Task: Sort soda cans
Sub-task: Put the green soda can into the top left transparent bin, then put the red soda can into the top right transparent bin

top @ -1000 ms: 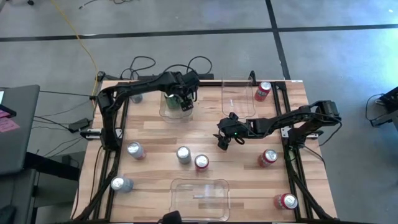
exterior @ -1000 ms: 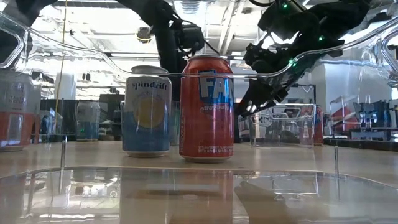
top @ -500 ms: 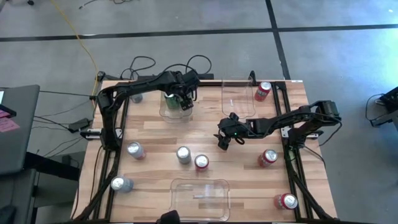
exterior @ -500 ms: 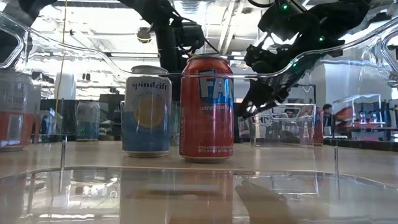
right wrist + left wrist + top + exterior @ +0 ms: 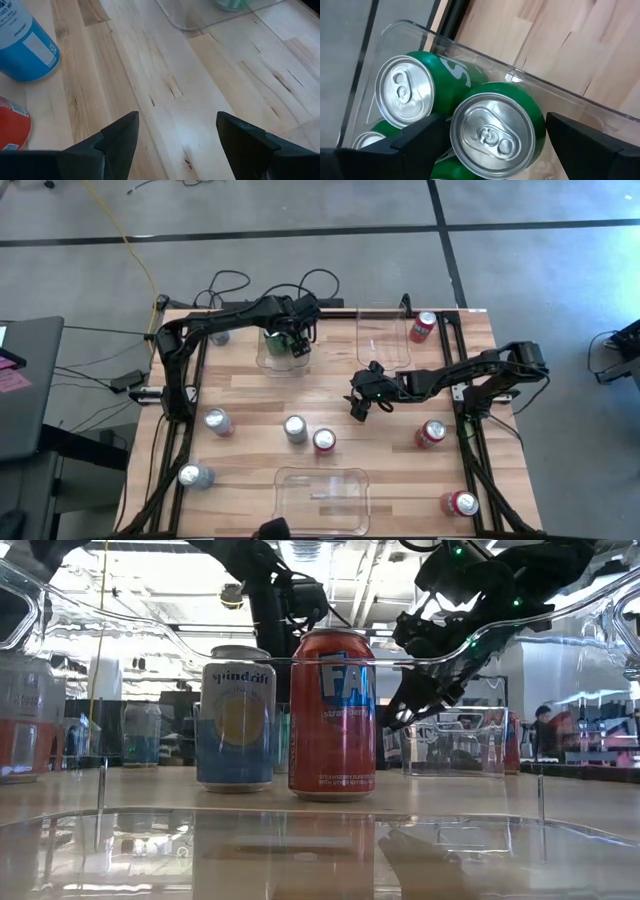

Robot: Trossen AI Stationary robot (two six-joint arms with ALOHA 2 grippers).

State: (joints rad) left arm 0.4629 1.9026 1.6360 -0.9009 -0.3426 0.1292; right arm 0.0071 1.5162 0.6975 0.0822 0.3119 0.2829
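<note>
My left gripper (image 5: 297,345) reaches down into the clear bin (image 5: 268,360) at the table's far side, shut on a green can (image 5: 495,131). At least two more green cans (image 5: 404,92) stand beside it in the bin. My right gripper (image 5: 360,406) hovers open above the table's middle and touches nothing. A silver and blue can (image 5: 295,428) and a red can (image 5: 324,440) stand just nearer than it. Other red cans (image 5: 432,432) and silver cans (image 5: 217,421) stand scattered on the wood. My left gripper comes at the green can from above, pointing down. One finger (image 5: 422,142) is on each side of the can's wall (image 5: 536,117), just below its silver top. The can is upright inside the bin; I cannot tell if its base rests on the floor.
An empty clear bin (image 5: 382,338) sits to the right of the green one, with a red can (image 5: 422,327) beyond it. Another clear bin (image 5: 322,498) lies at the near edge. Single cans stand near the left (image 5: 195,475) and right (image 5: 461,503) near corners. A person shows beyond the table (image 5: 545,725).
</note>
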